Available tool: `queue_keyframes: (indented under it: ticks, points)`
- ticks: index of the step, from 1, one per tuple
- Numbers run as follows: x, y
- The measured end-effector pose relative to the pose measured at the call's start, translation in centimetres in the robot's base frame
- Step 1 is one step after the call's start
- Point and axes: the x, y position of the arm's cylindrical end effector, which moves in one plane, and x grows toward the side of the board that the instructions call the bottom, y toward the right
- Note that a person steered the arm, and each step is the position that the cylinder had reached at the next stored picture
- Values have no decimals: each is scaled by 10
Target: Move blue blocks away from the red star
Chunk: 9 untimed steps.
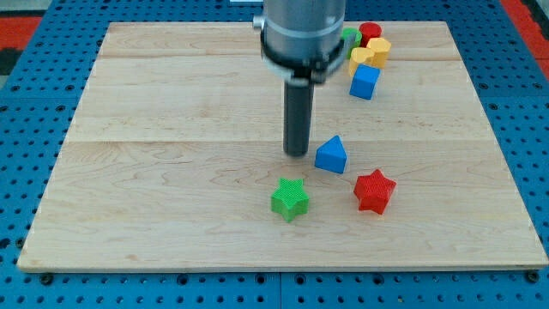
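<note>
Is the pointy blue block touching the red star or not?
Not touching. The blue triangle block sits up-left of the red star with bare wood between them. My tip is just left of it.

There is a single view, looking down at a slant from above the near edge of the wooden board (171, 172), facing its far edge. It sits close enough that the board nearly fills the frame (blue pegboard (26, 129) shows around it).
</note>
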Motion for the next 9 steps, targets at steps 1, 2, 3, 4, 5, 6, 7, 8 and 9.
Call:
queue_keyframes:
  ticks: [1, 2, 3, 4, 5, 6, 7, 8, 9]
  points:
    - [54, 2]
    - [44, 49]
    - [14, 88]
    - [-26, 88]
    - [5, 82]
    - [27, 43]
    - [-6, 40]
    - [-31, 89]
    - [-23, 110]
